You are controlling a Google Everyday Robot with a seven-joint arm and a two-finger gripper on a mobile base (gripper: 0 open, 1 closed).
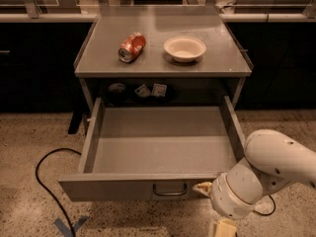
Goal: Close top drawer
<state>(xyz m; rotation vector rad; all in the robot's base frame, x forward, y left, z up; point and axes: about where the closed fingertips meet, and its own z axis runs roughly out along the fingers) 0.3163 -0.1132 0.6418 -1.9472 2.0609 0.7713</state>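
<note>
The top drawer (163, 149) is a wide, shallow grey metal drawer, pulled far out of the grey cabinet. Its flat front panel (108, 189) faces me, with a small loop handle (170, 190) at its centre. My gripper (203, 187) is at the front panel's right end, just right of the handle, at the end of the white arm (266, 174). A few small items (143, 90) lie at the drawer's back.
On the cabinet top (163, 58) lie a crushed red can (132, 47) and a white bowl (184, 48). A black cable (47, 181) runs over the speckled floor at the left. Blue tape (69, 226) marks the floor. Dark counters stand behind.
</note>
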